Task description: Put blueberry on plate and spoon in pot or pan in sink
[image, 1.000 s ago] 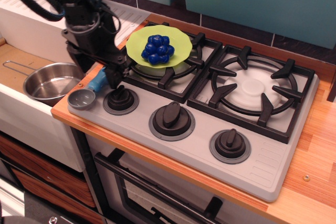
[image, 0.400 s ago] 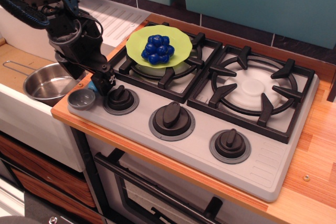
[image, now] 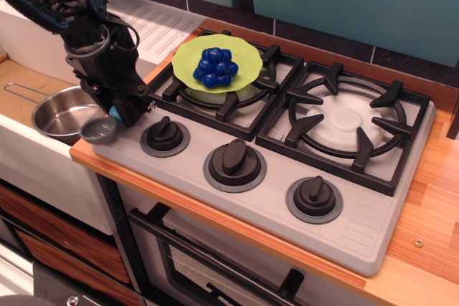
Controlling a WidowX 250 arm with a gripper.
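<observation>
The spoon is pinched by its handle in the jaws of the gripper, its grey bowl held at the rim of the pan (which sits in the sink). The blueberry is seen resting on the plate, well right of the pan.

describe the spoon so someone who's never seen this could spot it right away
Start at the white sink left of the grey stove. At the stove's front-left corner the black gripper holds the spoon, its round grey bowl out over the counter edge beside the steel pan. It is smaller and duller than the pan, with a light-blue handle.
</observation>
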